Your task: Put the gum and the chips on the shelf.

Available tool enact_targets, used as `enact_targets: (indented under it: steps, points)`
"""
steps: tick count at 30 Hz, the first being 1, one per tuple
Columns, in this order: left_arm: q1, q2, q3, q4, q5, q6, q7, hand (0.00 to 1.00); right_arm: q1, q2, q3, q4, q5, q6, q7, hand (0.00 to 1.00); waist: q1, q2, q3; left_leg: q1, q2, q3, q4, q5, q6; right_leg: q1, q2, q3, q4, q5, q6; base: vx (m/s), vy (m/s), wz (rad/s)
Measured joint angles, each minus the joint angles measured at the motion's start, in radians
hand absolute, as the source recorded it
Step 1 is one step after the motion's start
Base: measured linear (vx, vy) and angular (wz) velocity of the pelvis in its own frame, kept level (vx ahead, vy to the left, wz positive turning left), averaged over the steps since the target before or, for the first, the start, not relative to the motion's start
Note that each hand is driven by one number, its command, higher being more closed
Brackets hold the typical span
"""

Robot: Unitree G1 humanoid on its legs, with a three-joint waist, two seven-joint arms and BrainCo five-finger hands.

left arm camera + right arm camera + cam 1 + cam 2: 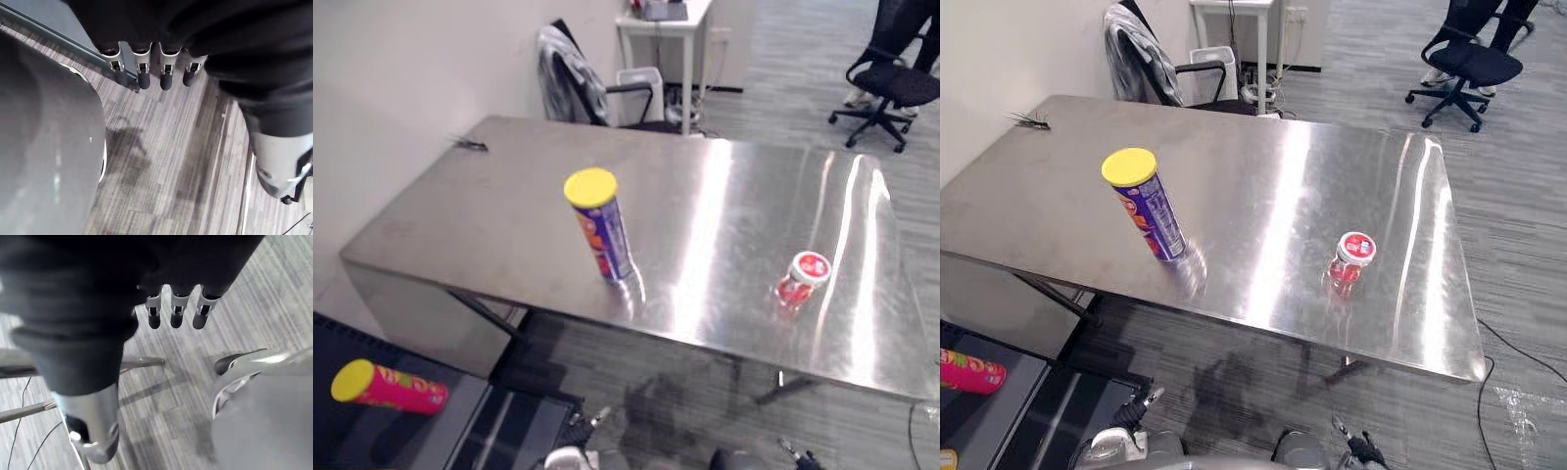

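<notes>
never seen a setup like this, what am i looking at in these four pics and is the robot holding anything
This is a two-legged humanoid robot with two fingered hands. Two pictures come from the stereo camera in its head, looking down at a steel table. On it stand a blue chips can with a yellow lid and, apart to the robot's right, a small red gum jar. A pink can stands upright on a dark low surface. The other two pictures come from wrist cameras: the left hand and right hand hang over the floor, fingers relaxed, holding nothing.
</notes>
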Motion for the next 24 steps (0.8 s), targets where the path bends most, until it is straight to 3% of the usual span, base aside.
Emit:
enact_targets:
  steps: [4, 9, 13, 17, 20, 22, 24]
  points:
    - [0.000, 0.036, -0.018, 0.028, 0.000, 0.001, -0.008, 0.00, 0.026, 0.051, -0.043, 0.016, 0.000, 0.001, 0.000, 0.00, -0.004, -0.047, -0.027, 0.097, -0.063, 0.044, -0.162, 0.038, 0.016, 0.031, -0.020, 0.044, -0.079, 0.028, 0.043, 0.13, 0.094, -0.18]
    - [0.002, 0.035, -0.017, 0.064, 0.001, 0.001, -0.013, 0.00, 0.077, 0.055, -0.101, 0.035, -0.005, 0.006, -0.005, 0.00, -0.011, -0.032, -0.044, 0.163, -0.107, 0.095, -0.230, 0.044, 0.024, 0.056, -0.040, 0.090, -0.123, 0.049, 0.072, 0.08, 0.105, -0.26]
    - [0.003, 0.036, -0.017, 0.066, 0.003, 0.001, -0.020, 0.00, 0.085, 0.054, -0.130, 0.055, -0.009, 0.008, -0.024, 0.00, -0.010, -0.030, -0.058, 0.186, -0.114, 0.131, -0.273, 0.047, 0.027, 0.038, -0.035, 0.129, -0.129, 0.054, 0.077, 0.02, 0.046, -0.30]
    - [0.008, 0.040, -0.017, 0.066, 0.017, 0.002, -0.035, 0.00, 0.092, 0.040, -0.235, 0.007, 0.012, 0.008, -0.046, 0.00, -0.014, -0.033, -0.072, 0.198, -0.121, 0.178, -0.288, 0.050, 0.029, 0.016, -0.031, 0.178, -0.137, 0.069, 0.078, 0.01, 0.035, -0.36]
    - [0.019, 0.040, -0.012, 0.063, 0.024, 0.002, -0.041, 0.00, 0.143, 0.045, -0.282, -0.277, 0.037, 0.014, -0.081, 0.00, -0.040, -0.032, -0.074, 0.194, -0.126, 0.202, -0.292, 0.048, 0.031, -0.002, -0.033, 0.206, -0.144, 0.080, 0.082, -0.02, 0.018, -0.23]
    - [0.036, 0.032, -0.007, 0.044, 0.062, 0.001, -0.048, 0.00, 0.213, 0.044, -0.288, -0.655, -0.007, 0.013, -0.117, 0.00, -0.062, -0.028, -0.078, 0.192, -0.126, 0.205, -0.294, 0.044, 0.031, -0.002, -0.033, 0.214, -0.142, 0.081, 0.082, -0.04, 0.007, -0.13]
    - [0.056, 0.014, -0.008, 0.018, 0.088, 0.000, -0.053, 0.00, 0.241, 0.038, -0.316, -0.924, -0.095, 0.001, -0.147, 0.00, -0.062, -0.024, -0.098, 0.183, -0.123, 0.205, -0.295, 0.040, 0.032, -0.013, -0.030, 0.216, -0.142, 0.081, 0.082, -0.02, -0.007, -0.01]
